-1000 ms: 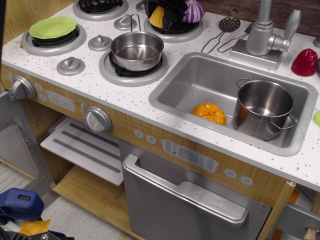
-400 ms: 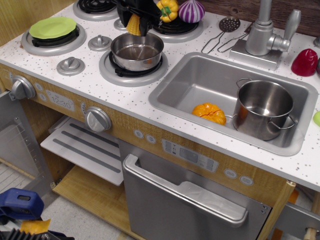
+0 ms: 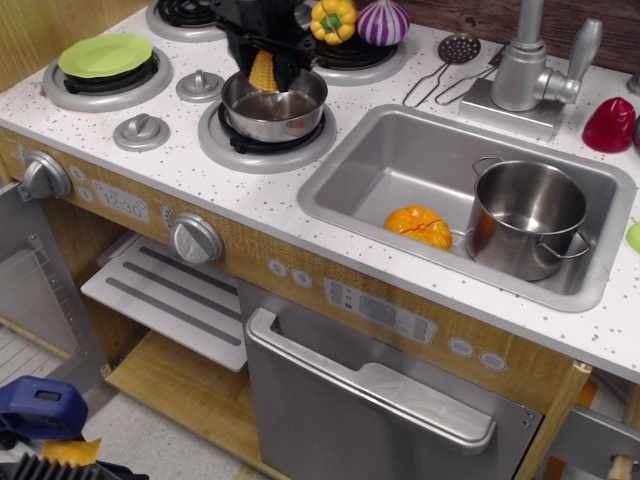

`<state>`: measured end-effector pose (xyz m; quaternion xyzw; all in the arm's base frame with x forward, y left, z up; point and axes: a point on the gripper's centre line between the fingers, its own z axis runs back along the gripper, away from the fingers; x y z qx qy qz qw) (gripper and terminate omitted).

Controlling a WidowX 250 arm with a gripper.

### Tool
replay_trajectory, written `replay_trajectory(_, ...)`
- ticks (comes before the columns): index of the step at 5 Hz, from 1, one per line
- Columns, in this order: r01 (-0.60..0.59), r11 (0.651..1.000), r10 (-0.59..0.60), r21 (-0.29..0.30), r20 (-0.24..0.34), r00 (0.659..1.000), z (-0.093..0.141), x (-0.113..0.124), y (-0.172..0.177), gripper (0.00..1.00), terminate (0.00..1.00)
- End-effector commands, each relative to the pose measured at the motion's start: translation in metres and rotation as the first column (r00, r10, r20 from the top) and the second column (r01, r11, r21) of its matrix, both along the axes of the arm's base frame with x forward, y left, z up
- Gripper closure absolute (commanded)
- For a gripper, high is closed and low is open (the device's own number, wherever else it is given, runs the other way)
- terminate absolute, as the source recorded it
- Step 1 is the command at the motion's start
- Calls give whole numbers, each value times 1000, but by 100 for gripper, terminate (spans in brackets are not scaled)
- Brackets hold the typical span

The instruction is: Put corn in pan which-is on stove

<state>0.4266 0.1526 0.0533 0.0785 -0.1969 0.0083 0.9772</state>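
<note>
The shallow steel pan (image 3: pixel 275 108) sits on the front right burner of the white speckled stove (image 3: pixel 150 150). My black gripper (image 3: pixel 264 66) comes down from the top edge and is shut on the small yellow corn (image 3: pixel 263 72). The corn hangs tip down just over the pan's far left rim, its lower end dipping inside the pan. The gripper's fingers (image 3: pixel 282 62) partly hide the pan's back edge.
A yellow bell pepper (image 3: pixel 333 20) and a purple striped vegetable (image 3: pixel 383 21) sit on the back right burner. A green plate (image 3: pixel 104 55) lies on the left burner. The sink (image 3: pixel 400 150) holds an orange pumpkin-like toy (image 3: pixel 420 225) and a taller steel pot (image 3: pixel 525 216). A faucet (image 3: pixel 525 70) stands behind.
The gripper has carried the corn from the back right burner forward and left, then down to the pan's rim. The pepper and purple vegetable are now uncovered.
</note>
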Motion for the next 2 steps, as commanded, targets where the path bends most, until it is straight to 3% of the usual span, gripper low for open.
replay_trajectory(1, -6, 999, 1, 42, 116, 993, 50, 4, 4, 0, 0)
replay_trajectory(2, -6, 999, 1, 42, 116, 993, 50, 4, 4, 0, 100)
